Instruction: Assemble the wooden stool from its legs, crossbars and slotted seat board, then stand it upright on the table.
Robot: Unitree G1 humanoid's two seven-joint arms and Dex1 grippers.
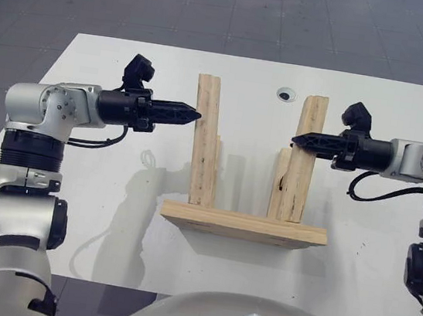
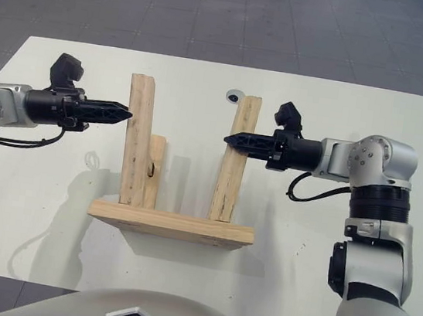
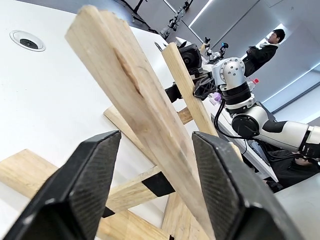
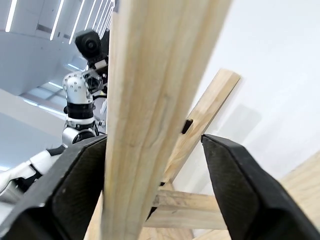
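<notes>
The wooden stool lies on the white table (image 1: 80, 211), its seat board (image 1: 241, 226) edge-on toward me and two legs running away from it. My left gripper (image 1: 195, 114) hangs just left of the left leg (image 1: 205, 138), near its far end. In the left wrist view its fingers (image 3: 85, 185) are open, with that leg (image 3: 130, 95) ahead of the gap. My right gripper (image 1: 296, 140) is at the right leg (image 1: 305, 159). Its open fingers (image 4: 235, 180) straddle that leg (image 4: 150, 100). A shorter wooden piece (image 1: 278, 182) shows beside the right leg.
A round cable hole (image 1: 285, 94) sits in the table behind the right leg. The table's far edge runs just beyond the legs' ends, with grey floor past it. Bare white surface lies to both sides of the stool.
</notes>
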